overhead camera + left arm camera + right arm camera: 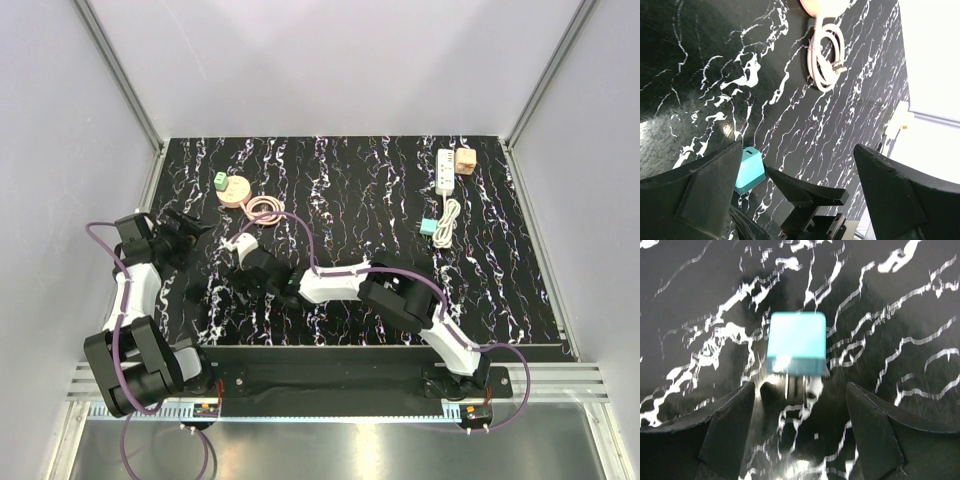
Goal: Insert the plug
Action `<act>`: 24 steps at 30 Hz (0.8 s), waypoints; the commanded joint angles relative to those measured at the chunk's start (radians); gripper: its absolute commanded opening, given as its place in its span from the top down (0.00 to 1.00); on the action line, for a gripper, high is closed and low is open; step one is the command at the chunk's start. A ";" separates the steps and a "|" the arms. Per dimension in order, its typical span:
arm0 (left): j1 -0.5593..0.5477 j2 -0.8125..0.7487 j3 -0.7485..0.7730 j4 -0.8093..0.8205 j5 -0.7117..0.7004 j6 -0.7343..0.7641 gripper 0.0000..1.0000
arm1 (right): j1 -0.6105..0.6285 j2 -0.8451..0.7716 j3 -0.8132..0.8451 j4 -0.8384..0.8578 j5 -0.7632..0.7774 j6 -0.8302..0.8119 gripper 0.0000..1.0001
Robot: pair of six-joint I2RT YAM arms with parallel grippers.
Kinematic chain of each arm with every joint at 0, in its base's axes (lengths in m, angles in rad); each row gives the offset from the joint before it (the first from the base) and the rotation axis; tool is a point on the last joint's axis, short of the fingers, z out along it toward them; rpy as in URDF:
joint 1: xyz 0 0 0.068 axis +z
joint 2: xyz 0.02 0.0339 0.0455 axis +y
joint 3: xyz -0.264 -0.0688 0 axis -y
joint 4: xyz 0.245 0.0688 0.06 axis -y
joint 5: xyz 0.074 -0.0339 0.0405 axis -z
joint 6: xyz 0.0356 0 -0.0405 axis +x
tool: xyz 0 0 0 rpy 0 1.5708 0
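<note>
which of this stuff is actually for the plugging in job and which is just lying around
For the job:
- white power strip
- teal pronged plug, just in front of the right gripper

Lying about:
- peach-tan block
- tan disc
- green block at its edge
- coiled pinkish cable

Blk table w/ white veins; teal plug; peach block.

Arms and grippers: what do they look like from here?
The left arm and right arm have white link shells between black joints, with purple cables looping along each. The left gripper and right gripper have broad matte-black wedge-shaped fingers.
</note>
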 commanded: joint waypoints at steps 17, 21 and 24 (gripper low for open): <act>0.009 0.074 -0.002 0.086 0.091 -0.007 0.03 | 0.010 0.036 0.070 -0.037 0.100 -0.108 0.97; -0.017 0.099 -0.004 0.160 0.195 0.011 0.10 | 0.004 -0.123 -0.075 -0.020 0.167 -0.151 1.00; -0.094 0.091 0.028 0.189 0.241 0.043 0.13 | -0.024 -0.284 -0.227 -0.013 0.139 -0.152 1.00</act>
